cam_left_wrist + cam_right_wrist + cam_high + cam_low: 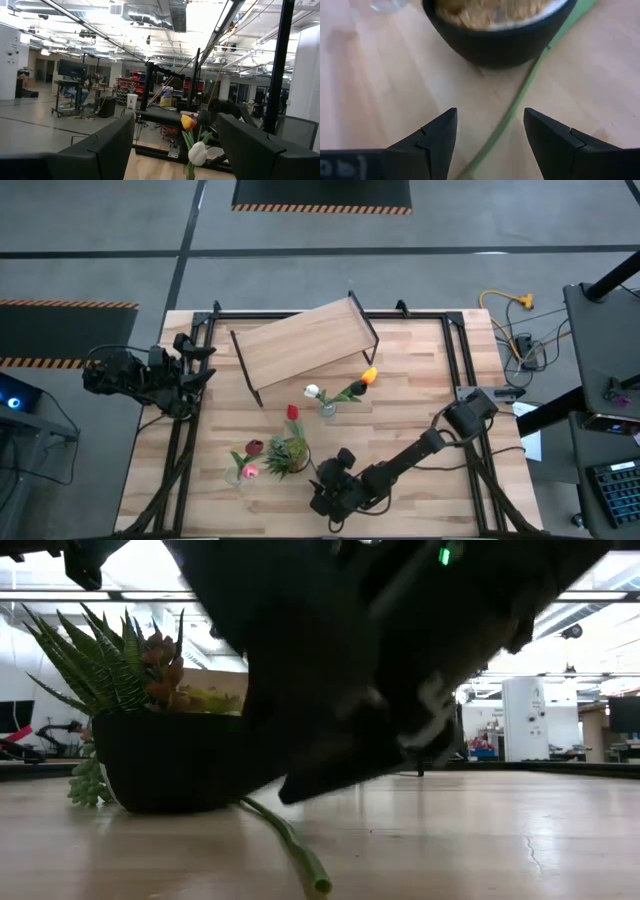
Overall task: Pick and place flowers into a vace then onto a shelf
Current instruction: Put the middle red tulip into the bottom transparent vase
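A light butcher-block wooden worktop (420, 405) stands on a grey floor marked with black-and-yellow striped mats, and the low view looks across it into a bright workshop with white ceiling beams.

Toward the far edge, left of centre, sits the shelf (305, 345), a rectangular light-wood board on a thin black metal frame, set at an angle to the worktop's edges. Just in front of it a small clear glass vase (327, 410) holds a white flower (312, 391) and an orange-yellow flower (369, 376), whose heads also show in the left wrist view. Nearer the front edge, left of centre, a dark round bowl with a spiky green tuft plant (287, 454) stands with a red flower (293, 413) above it. Beside it, toward the left edge, a second clear vase (238, 473) holds a maroon flower (254, 447) and a pink flower (249, 471).

The right gripper (490, 131) is low over the worktop near the front edge, just beside the dark bowl. Its jaws are partly apart and astride a long thin green flower stalk (517, 102) lying flat on the wood, not closed on it.

The left gripper (175, 142) waits at the left edge, jaws wide apart and holding nothing.
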### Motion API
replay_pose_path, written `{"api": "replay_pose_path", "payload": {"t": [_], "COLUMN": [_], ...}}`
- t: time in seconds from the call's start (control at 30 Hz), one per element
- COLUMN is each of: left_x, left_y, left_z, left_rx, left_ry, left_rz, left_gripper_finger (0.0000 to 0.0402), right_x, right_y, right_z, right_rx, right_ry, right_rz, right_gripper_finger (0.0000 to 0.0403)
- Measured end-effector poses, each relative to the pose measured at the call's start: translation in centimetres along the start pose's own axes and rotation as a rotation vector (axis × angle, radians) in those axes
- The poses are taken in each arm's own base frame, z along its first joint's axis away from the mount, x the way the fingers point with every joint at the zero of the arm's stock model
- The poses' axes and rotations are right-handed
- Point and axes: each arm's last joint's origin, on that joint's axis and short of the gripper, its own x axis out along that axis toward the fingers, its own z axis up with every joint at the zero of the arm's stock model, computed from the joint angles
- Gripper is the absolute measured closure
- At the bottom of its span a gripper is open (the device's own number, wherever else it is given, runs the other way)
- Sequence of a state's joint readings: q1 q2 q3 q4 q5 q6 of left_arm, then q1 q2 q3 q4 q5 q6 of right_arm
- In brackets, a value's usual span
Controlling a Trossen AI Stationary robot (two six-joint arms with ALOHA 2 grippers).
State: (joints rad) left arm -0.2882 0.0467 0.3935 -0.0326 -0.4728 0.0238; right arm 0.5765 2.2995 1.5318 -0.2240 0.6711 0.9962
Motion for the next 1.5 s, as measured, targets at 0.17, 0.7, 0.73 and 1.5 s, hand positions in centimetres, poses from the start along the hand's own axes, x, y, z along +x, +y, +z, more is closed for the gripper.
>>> {"api": "replay_pose_path", "payload": {"t": [0.17, 0.7, 0.73, 1.5], "left_x": [0.0, 0.0, 0.0, 0.0], "left_y": [0.0, 0.0, 0.0, 0.0], "left_z": [0.0, 0.0, 0.0, -0.1], "left_rx": [-0.001, -0.001, -0.001, 0.002], "left_ry": [-0.001, -0.001, -0.001, 0.003], "left_rz": [0.0, 0.0, 0.0, 0.001], "left_gripper_finger": [0.0137, 0.0137, 0.0137, 0.0137], "right_x": [0.8, 0.9, 0.8, -7.8], "right_y": [0.0, -1.4, -1.4, -4.1], "right_z": [-0.3, -0.8, -0.8, 0.3], "right_rx": [-0.019, -0.012, -0.01, -0.112], "right_ry": [0.022, 0.218, 0.228, 0.49], "right_rz": [-0.007, -0.059, -0.06, -0.32], "right_gripper_finger": [0.0182, 0.0383, 0.0388, 0.0394]}}
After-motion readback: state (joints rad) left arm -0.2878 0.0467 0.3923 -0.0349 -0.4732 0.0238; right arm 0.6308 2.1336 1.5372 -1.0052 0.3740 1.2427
